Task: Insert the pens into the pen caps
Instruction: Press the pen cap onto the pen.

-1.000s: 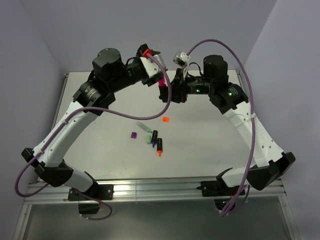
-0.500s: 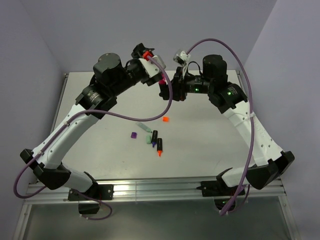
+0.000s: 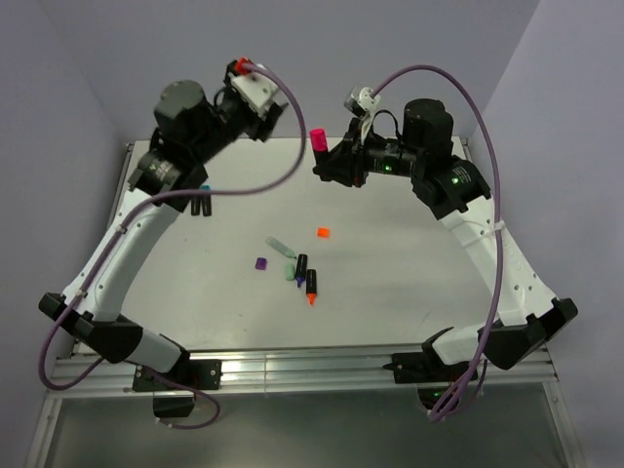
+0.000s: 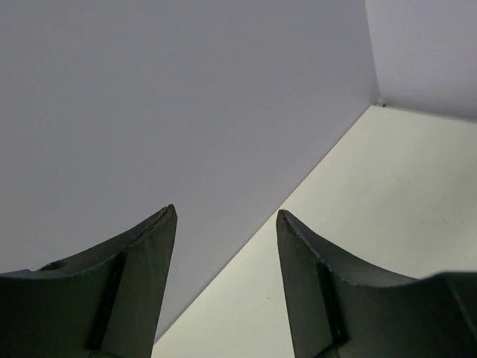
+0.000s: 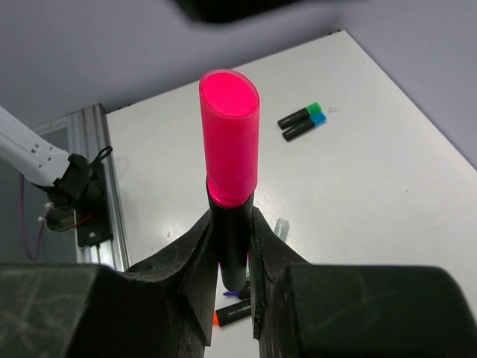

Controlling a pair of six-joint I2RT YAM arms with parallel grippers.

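Swung away to the left since a second earlier: left gripper (image 4: 226, 216), jaws apart and empty, aimed at the back wall (image 4: 149, 89) and the far edge of the desk (image 4: 387, 194), probably let go after pressing a cap on. Held upright well above the desk in the right gripper (image 5: 232, 218), clamped on the black barrel: pink pen (image 5: 232, 253), pink cap (image 5: 229, 138) seated on top, apparently a finished pair awaiting set-down. Parked side by side at the desk's left: green and blue capped pens (image 5: 298, 117). Loose near the centre, likely next: orange cap (image 3: 323, 233), purple cap (image 3: 260, 263), orange pen (image 3: 311, 289).
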